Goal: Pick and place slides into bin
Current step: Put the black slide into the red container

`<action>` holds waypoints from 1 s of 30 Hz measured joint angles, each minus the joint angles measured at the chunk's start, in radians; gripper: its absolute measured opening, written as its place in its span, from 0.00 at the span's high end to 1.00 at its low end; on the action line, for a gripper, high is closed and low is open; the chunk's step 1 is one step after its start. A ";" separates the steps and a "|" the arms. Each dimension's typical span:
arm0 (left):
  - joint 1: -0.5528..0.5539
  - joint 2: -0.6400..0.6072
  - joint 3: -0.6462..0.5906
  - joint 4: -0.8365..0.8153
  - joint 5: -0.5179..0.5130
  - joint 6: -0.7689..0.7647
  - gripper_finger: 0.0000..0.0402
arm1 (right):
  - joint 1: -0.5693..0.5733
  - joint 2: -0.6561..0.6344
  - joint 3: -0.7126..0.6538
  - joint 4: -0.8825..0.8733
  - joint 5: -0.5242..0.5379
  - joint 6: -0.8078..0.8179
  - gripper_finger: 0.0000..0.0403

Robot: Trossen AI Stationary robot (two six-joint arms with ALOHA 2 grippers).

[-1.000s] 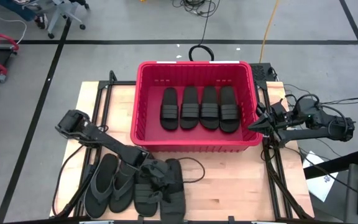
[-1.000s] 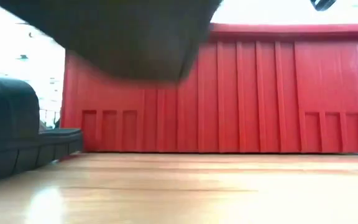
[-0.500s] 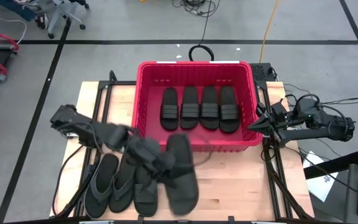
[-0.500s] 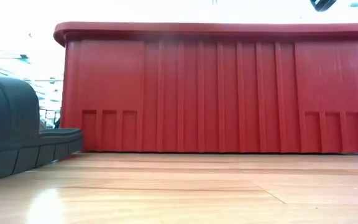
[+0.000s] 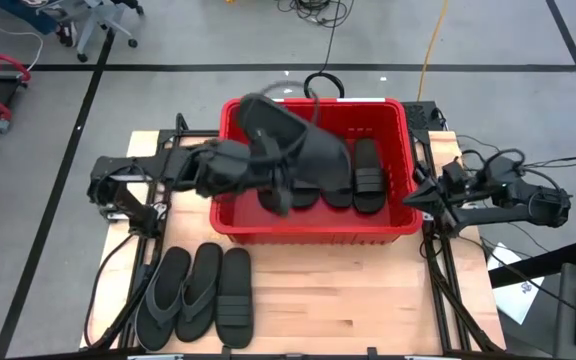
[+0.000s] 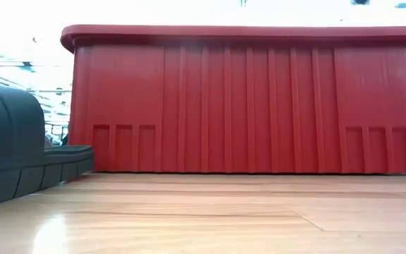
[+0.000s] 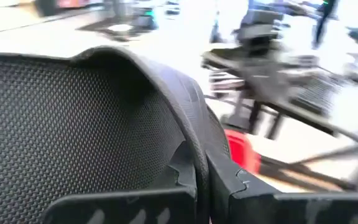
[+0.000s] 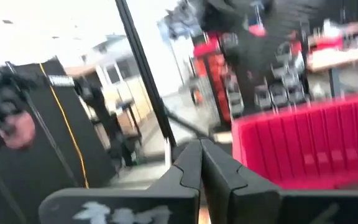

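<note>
Left fingers [image 5: 273, 165] clench a matte black rubber band-strap slide [image 5: 303, 150], lifted above the red slotted plastic bin [image 5: 313, 228]; right fingers [image 5: 413, 200] pressed together beside it.

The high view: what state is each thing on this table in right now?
Left gripper: shut on a slide, above the bin.
Held slide: lifted in the air, tilted, over the bin.
Bin: upright, slides lying flat in a row inside; the held slide hides some.
Three slides: flat on the table, side by side, in front of the bin.
Right gripper: shut, empty, beside the bin.
</note>
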 joint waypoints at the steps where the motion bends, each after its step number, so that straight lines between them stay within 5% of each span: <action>1: 0.012 0.009 0.000 0.004 -0.005 -0.014 1.00 | 0.000 0.004 0.000 0.039 0.017 0.002 1.00; 6: 0.043 0.085 -0.004 0.059 0.129 -0.006 1.00 | 0.000 0.060 0.000 0.193 0.099 0.027 1.00; 13: 0.102 0.110 -0.005 0.103 0.164 0.066 1.00 | 0.000 0.262 0.000 0.384 0.155 0.047 0.97; 20: 0.175 0.096 -0.003 0.144 0.140 0.182 1.00 | -0.026 0.414 0.000 0.641 0.338 0.080 0.75; 30: 0.236 0.098 -0.003 0.237 0.225 0.321 1.00 | -0.119 0.428 0.000 0.693 0.363 0.120 0.48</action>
